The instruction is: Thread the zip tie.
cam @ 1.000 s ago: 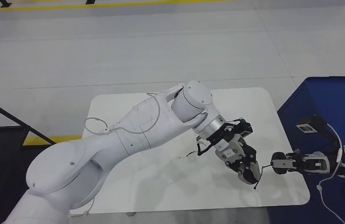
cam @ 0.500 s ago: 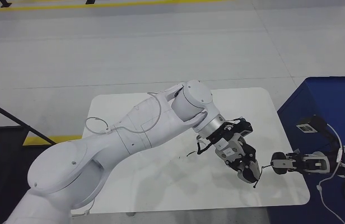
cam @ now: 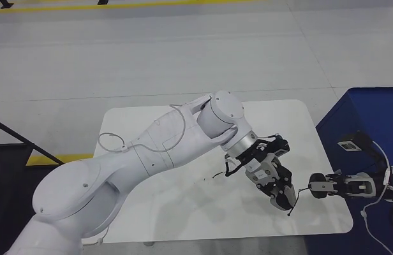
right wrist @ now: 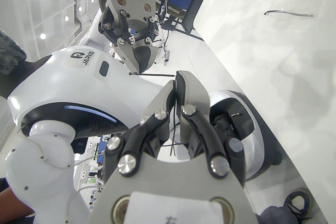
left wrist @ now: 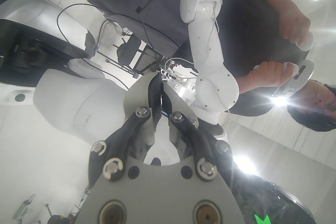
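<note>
My left gripper (cam: pixel 287 203) hangs over the white table (cam: pixel 145 134) near its right front. It is shut on a thin black zip tie (cam: pixel 294 203), seen edge-on between the fingers (left wrist: pixel 155 93). In the right wrist view this left gripper (right wrist: pixel 140 68) holds the strip (right wrist: pixel 155 74) level, its free end almost at my right gripper (right wrist: pixel 176 78). My right gripper (cam: pixel 313 186) faces the left one from the right and is shut on a black zip tie piece (right wrist: pixel 173 128) that trails down between its fingers. I cannot tell whether both hold one tie.
A spare black zip tie (cam: pixel 210 176) lies on the table near the middle, and it appears in the right wrist view as the spare tie (right wrist: pixel 288 13). A blue cabinet (cam: pixel 369 115) stands just past the table's right edge. The table's left half is bare.
</note>
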Robot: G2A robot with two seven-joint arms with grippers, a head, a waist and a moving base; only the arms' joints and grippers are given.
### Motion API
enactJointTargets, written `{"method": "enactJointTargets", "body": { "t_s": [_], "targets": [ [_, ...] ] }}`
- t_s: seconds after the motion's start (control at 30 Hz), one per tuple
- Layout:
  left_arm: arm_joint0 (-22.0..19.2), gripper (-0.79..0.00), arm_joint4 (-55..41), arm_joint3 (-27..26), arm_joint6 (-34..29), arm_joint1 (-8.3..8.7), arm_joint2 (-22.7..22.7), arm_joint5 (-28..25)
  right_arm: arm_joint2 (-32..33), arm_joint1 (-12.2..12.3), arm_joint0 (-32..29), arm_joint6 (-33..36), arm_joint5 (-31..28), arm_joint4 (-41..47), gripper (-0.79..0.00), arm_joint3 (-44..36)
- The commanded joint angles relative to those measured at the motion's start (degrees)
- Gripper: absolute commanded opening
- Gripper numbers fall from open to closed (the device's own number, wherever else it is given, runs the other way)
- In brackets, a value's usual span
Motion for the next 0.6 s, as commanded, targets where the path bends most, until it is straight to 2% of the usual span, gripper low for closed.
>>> {"method": "enactJointTargets", "body": {
  "t_s": [0.0,0.57],
  "targets": [
    [0.11,-0.785,-0.10,0.14,-0.04,-0.08,0.00,-0.04,0.00,0.00,0.00,0.00,0.00,0.00,-0.785,0.00],
    [0.83,-0.785,-1.12,0.99,1.63,-1.21,0.00,1.65,0.00,0.00,0.00,0.00,0.00,0.00,-0.785,0.00]
  ]
}}
